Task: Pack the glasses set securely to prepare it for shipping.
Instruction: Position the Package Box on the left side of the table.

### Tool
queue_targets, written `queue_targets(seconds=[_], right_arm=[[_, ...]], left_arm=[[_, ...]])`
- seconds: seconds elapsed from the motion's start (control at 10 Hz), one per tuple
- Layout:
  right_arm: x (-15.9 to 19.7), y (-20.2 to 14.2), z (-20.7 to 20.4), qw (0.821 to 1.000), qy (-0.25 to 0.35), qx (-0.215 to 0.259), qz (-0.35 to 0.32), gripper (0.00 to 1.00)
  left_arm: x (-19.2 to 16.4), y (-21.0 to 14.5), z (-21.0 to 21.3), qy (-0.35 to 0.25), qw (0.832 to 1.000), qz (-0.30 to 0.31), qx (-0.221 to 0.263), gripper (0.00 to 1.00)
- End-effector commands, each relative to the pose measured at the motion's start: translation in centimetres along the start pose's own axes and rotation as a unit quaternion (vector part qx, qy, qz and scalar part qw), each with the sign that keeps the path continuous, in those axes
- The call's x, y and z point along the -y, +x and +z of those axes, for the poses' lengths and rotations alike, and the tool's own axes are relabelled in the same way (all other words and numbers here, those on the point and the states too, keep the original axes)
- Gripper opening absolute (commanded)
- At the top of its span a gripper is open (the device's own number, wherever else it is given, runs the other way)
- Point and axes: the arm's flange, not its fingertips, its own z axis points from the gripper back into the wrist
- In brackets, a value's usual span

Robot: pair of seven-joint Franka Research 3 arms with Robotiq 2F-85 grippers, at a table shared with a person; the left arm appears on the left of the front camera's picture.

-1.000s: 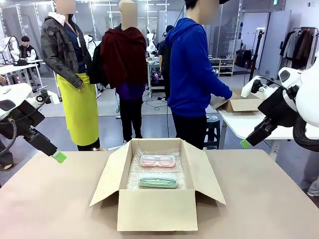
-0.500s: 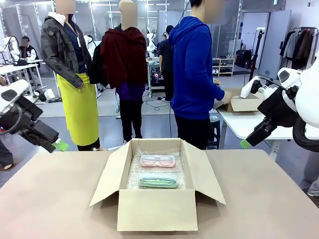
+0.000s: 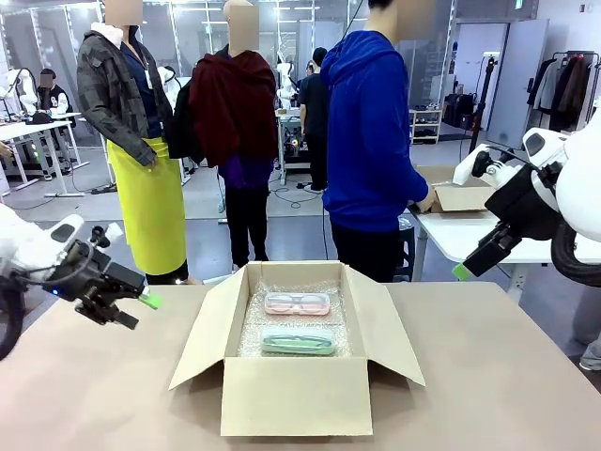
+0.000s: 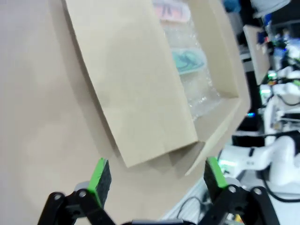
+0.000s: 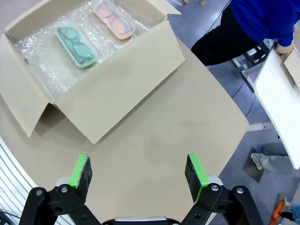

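Left gripper (image 3: 139,311): released, with the jaws spread wide and nothing between the green pads. It hovers low over the beige surface (image 3: 94,395) at 9 o'clock of the box, pointing toward 3 o'clock.
Left gripper aim: the left wrist view (image 4: 156,174) looks along the outside of the box's left flap (image 3: 211,324). This suggests an approach to that flap rather than to the contents.
Right gripper (image 3: 462,271): released and empty. It is raised well clear at 2 o'clock of the box, probably parked out of the working path.
Right gripper outlook: its wrist view (image 5: 137,173) looks down on the right flap (image 5: 126,70) and into the box.
Container: a brown cardboard box (image 3: 296,395) stands mid-surface with all four flaps folded outward, leaving the interior open.
Padding: a clear bubble-wrap sheet (image 3: 249,338) lines the box floor, evidently to cushion the cases.
Glasses set: the pale pink oblong case (image 3: 297,303) and the mint green oblong case (image 3: 298,342) lie flat on the padding. The pink case is at 12 o'clock of the green one, parallel to it and slightly apart.
Task status (judgement): the contents appear loaded, and closing the flaps remains to be done.
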Motion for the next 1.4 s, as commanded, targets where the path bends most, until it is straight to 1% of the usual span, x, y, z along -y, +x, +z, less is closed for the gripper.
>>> queue_targets(seconds=[0.0, 0.2, 0.4, 0.5, 0.9, 1.0, 1.1, 1.3], right_arm=[[-0.3, 0.1, 0.0, 1.0, -0.005, 0.0, -0.003, 1.0], [-0.3, 0.1, 0.0, 1.0, -0.005, 0.0, -0.003, 1.0], [-0.3, 0.1, 0.0, 1.0, -0.005, 0.0, -0.003, 1.0], [-0.3, 0.1, 0.0, 1.0, -0.005, 0.0, -0.003, 1.0], [-0.3, 0.1, 0.0, 1.0, -0.005, 0.0, -0.003, 1.0], [-0.3, 0.1, 0.0, 1.0, -0.005, 0.0, -0.003, 1.0], [-0.3, 0.1, 0.0, 1.0, -0.005, 0.0, -0.003, 1.0], [-0.3, 0.1, 0.0, 1.0, -0.005, 0.0, -0.003, 1.0]], left_arm=[[-1.9, 1.1, -2.3, -0.027, 0.999, 0.008, 0.023, 1.0], [-3.2, 1.4, -4.5, -0.062, 0.997, 0.038, 0.029, 1.0], [-4.1, 2.3, -6.2, -0.063, 0.997, 0.03, 0.038, 1.0], [-3.1, 0.9, -5.0, -0.047, 0.998, 0.045, 0.025, 1.0], [-3.1, 0.9, -5.0, -0.047, 0.998, 0.045, 0.025, 1.0], [-3.4, 1.4, -5.4, -0.046, 0.998, 0.043, 0.029, 1.0], [-4.8, 2.2, -6.3, -0.05, 0.995, 0.061, 0.054, 1.0], [-6.5, 2.1, -7.5, -0.075, 0.993, 0.078, 0.053, 1.0]])
